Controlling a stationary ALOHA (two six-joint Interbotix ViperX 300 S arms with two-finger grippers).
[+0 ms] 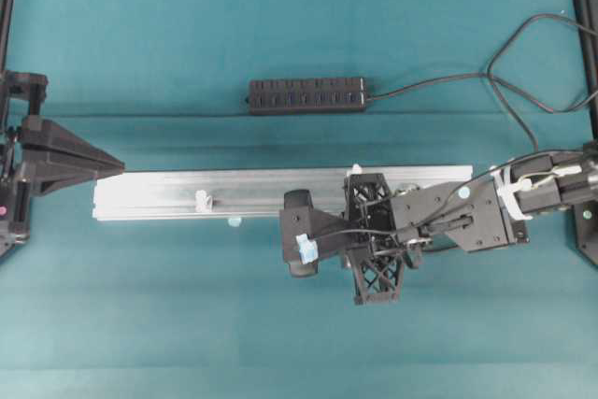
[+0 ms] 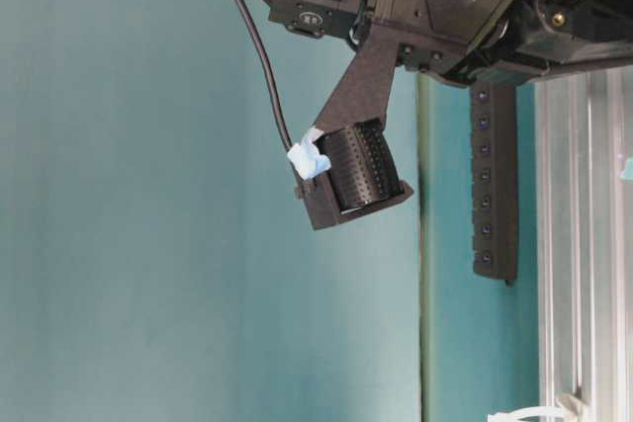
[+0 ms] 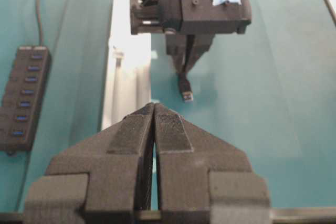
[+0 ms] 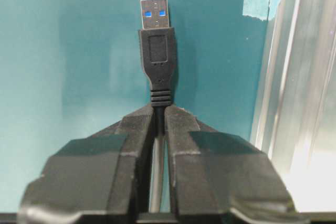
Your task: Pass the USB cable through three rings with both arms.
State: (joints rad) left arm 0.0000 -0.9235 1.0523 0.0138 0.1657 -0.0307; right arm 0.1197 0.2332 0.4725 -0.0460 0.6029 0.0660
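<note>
One camera looks straight down on the whole desk [image 1: 187, 324]. A low one sits close, turned sideways. Each wrist camera looks along its own gripper; all views share the aluminium rail [image 1: 243, 195].

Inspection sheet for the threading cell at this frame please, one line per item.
Surface: teal cloth, creased.
Job's things: USB cable plug sticks out ahead of the right gripper; aluminium rail flat; one ring seen, unthreaded.
Clutter: black hub behind the rail; blue tape tab.
Grippers: right shut on the cable; left gripper shut, empty, at the rail's end.
Cables: hub lead runs right.
Surroundings: black frame posts.
</note>
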